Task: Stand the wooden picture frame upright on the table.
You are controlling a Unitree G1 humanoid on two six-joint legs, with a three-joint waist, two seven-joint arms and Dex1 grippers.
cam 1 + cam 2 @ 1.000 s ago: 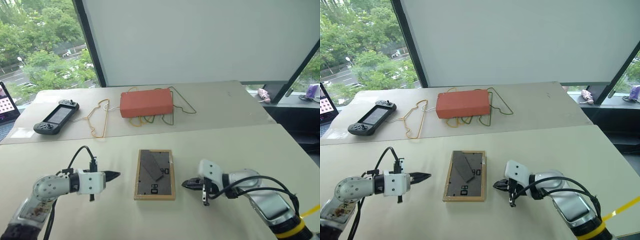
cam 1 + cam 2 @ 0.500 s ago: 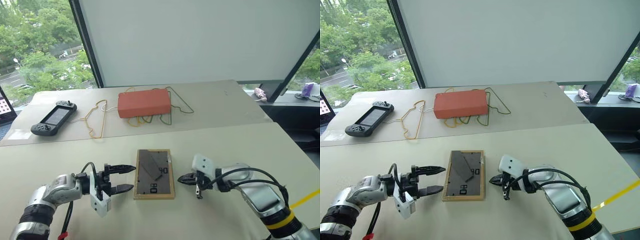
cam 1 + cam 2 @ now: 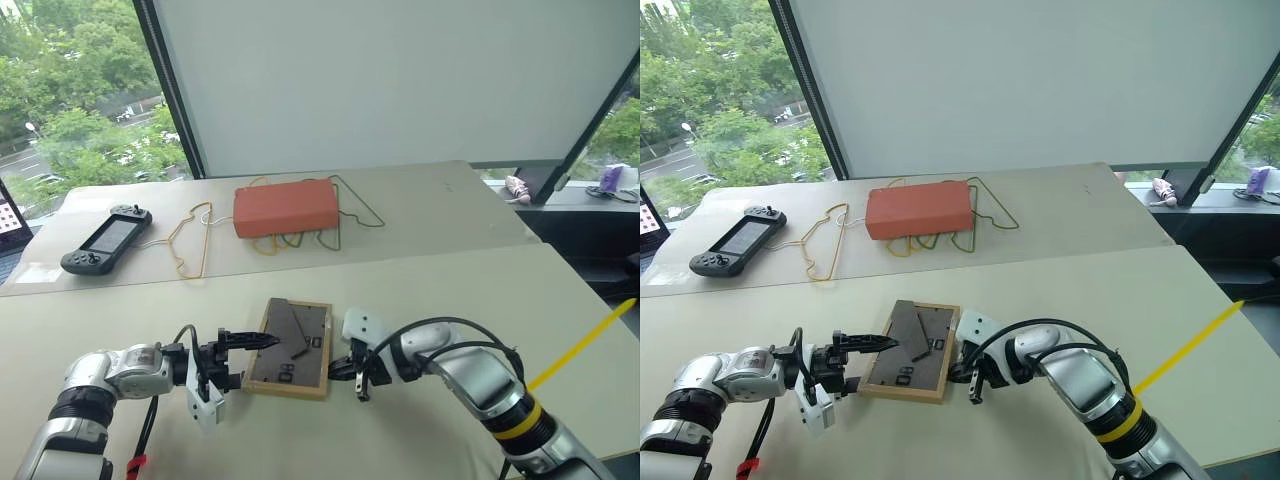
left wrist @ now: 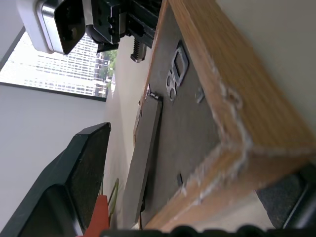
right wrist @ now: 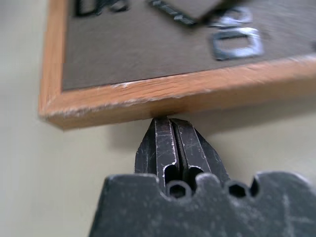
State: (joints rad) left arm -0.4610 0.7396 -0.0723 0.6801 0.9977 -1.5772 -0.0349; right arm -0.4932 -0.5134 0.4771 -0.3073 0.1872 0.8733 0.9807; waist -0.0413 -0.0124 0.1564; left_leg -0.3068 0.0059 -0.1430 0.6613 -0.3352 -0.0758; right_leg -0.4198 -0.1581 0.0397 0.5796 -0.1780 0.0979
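Picture frame (image 3: 289, 348) lies back-up on the counter (image 3: 420, 285), between your two hands, w/ its fold-out stand (image 3: 298, 329) on top. Left hand (image 3: 243, 357): fingers spread wide, straddling the frame's left edge, nothing gripped. Right hand (image 3: 337, 370): fingers fully closed, empty, tips pressed under the frame's right edge. Behind: red box (image 3: 285, 206), game console (image 3: 108, 238).

Even, bright daylight from windows at upper left and far right. Soft, faint shadows on the matte beige table (image 3: 450, 280). Head views sharp; right wrist view blurred along its upper edge.
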